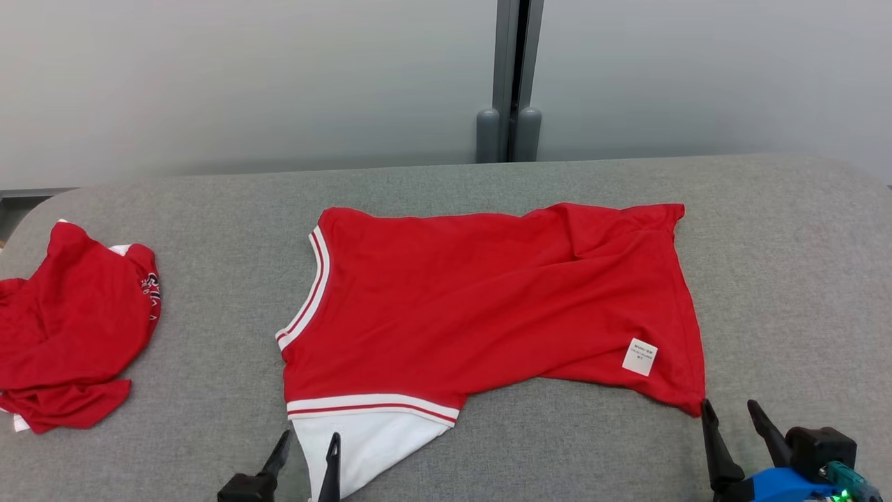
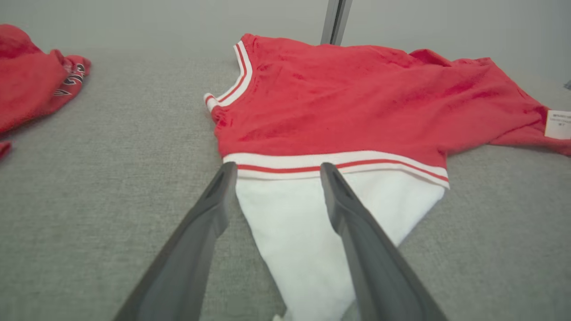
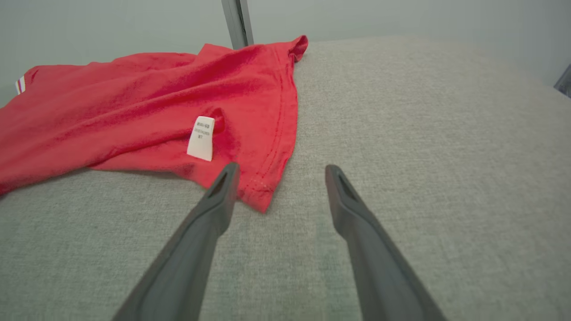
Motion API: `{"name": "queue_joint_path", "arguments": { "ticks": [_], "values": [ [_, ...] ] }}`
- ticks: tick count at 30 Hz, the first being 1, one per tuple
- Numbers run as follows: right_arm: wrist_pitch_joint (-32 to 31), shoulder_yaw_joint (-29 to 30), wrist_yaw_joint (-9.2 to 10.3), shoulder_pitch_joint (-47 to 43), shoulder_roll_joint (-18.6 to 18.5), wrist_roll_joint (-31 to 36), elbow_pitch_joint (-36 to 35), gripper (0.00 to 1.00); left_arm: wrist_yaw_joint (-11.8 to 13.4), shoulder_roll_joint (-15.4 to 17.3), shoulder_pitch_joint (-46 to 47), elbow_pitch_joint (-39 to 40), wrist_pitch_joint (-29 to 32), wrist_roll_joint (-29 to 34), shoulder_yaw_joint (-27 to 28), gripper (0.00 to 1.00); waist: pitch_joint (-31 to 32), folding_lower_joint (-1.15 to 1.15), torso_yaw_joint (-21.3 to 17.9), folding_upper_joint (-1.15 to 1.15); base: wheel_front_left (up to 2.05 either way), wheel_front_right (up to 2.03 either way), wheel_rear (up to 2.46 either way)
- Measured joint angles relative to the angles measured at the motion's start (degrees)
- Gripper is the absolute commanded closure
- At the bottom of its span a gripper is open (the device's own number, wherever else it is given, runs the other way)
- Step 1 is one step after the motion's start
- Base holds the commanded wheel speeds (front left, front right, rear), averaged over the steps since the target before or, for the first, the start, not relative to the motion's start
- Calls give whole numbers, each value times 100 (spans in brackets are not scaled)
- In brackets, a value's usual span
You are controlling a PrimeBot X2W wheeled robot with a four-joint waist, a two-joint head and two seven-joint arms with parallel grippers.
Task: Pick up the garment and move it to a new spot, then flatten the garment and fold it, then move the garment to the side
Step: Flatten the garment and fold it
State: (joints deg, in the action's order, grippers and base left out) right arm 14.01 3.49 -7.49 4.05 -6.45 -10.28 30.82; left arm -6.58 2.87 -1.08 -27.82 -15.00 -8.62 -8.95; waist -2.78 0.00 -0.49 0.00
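Red cloth garment (image 1: 488, 300) with white trim lies spread, not yet folded; my left gripper (image 1: 310, 443) and right gripper (image 1: 730, 408) are open.

The red garment (image 1: 488, 300) lies before me, spread nearly flat and sideways on the grey worktop (image 1: 801, 279) — striped white-and-red trim at its left edge, a white panel (image 1: 369, 439) nearest me, a white label (image 1: 640, 357) by the right hem — some creases at the far right corner
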Motion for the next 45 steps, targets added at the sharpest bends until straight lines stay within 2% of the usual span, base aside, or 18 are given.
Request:
{"name": "queue_joint_path", "arguments": {
  "ticks": [11,24,35,36,37,38,39,40,45],
  "values": [
    [94,-435,0,399,-191,-352,834,0,-54,9,-153,-567,1,-308,-327,0,-120,0,61,0,0,0,0],
    [97,-1047,0,711,-400,-1241,1113,0,-56,79,147,-724,-27,-965,-1196,0,-259,0,96,0,0,0,0],
    [102,-1612,0,990,-467,-2009,1277,0,-64,186,442,-784,-23,-1195,-1503,0,-315,0,70,0,0,0,0],
    [103,-1650,0,995,-476,-2030,1268,6,-64,186,477,-788,-22,-1205,-1512,0,-316,0,73,0,0,0,0],
    [102,-1685,0,995,-481,-2056,1260,54,-64,186,506,-793,-22,-1212,-1515,0,-316,0,75,0,0,0,0],
    [103,-1702,0,995,-485,-2070,1232,89,-64,186,521,-791,-21,-1227,-1504,51,-317,0,77,0,0,0,0],
    [102,-1707,0,1000,-490,-2081,1196,100,-64,186,530,-783,-20,-1256,-1481,76,-318,0,79,0,0,0,0],
    [103,-1715,0,1012,-494,-2096,1179,100,-64,189,543,-781,-19,-1258,-1458,98,-315,0,81,0,0,0,0],
    [102,-1729,0,1012,-498,-2091,988,100,-64,212,589,-697,-14,-1260,-1360,100,-301,0,90,0,0,0,0]
  ]
}}
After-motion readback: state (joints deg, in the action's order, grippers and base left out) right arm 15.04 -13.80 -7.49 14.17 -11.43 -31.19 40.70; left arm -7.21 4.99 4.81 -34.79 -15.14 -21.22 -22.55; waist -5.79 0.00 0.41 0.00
